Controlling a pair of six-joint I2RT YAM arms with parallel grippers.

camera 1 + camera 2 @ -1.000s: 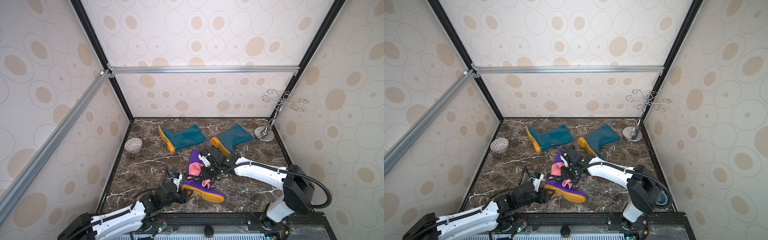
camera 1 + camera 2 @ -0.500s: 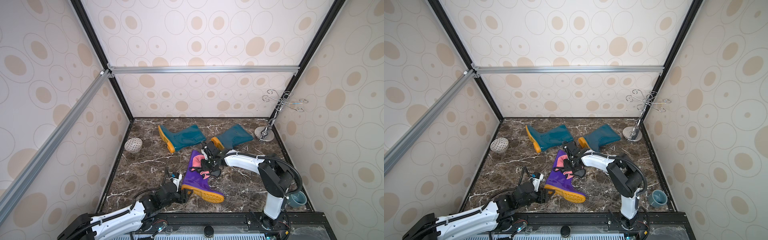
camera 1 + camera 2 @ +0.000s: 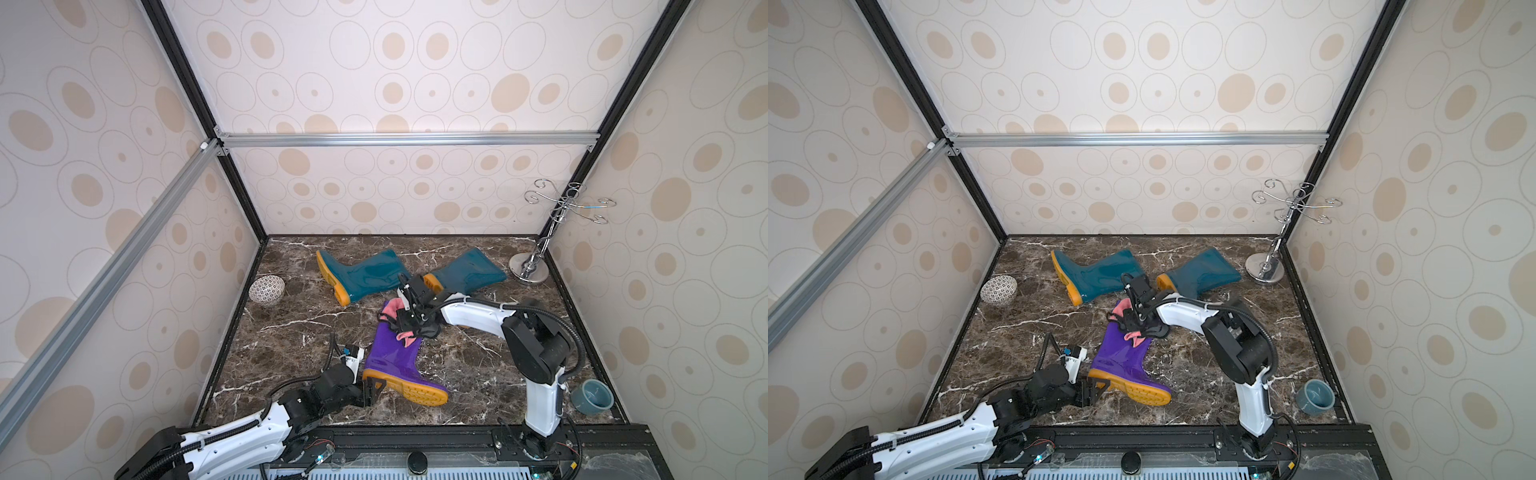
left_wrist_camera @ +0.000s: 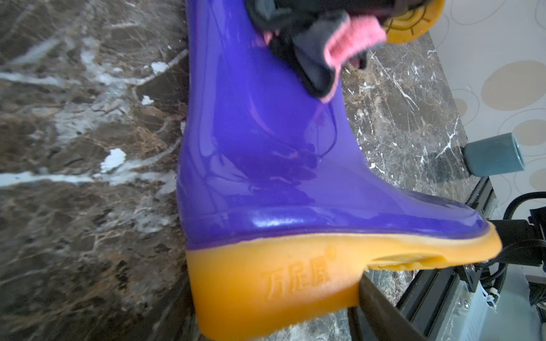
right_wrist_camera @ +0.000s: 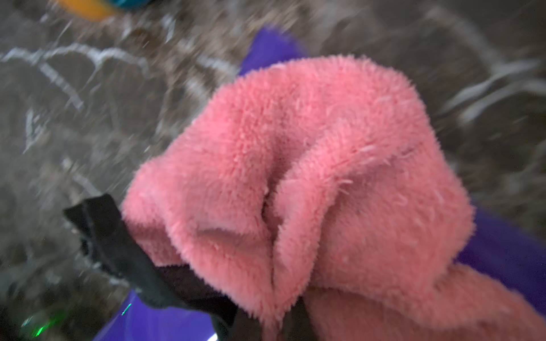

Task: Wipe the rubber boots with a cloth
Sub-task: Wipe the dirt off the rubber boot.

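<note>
A purple rubber boot (image 3: 395, 357) (image 3: 1121, 357) lies on its side on the marble floor, yellow sole toward the front. My left gripper (image 3: 371, 390) (image 4: 274, 307) is clamped on its yellow heel; one dark finger (image 4: 381, 310) shows beside the heel. My right gripper (image 3: 409, 322) (image 5: 280, 324) is shut on the bunched pink cloth (image 3: 391, 309) (image 5: 310, 177) and presses it on the top of the boot's shaft. The cloth's dark edging hangs over the purple shaft (image 4: 266, 141). Two teal boots (image 3: 365, 274) (image 3: 473, 270) lie behind, untouched.
A patterned bowl (image 3: 267, 289) sits by the left wall. A chrome hook stand (image 3: 530, 270) is in the back right corner. A blue-grey cup (image 3: 592, 397) stands at the front right, near the right arm's base. Walls enclose three sides.
My right gripper has slid the cloth along the purple boot, from near its foot up to the top of the shaft. The left gripper and the boot have stayed put.
</note>
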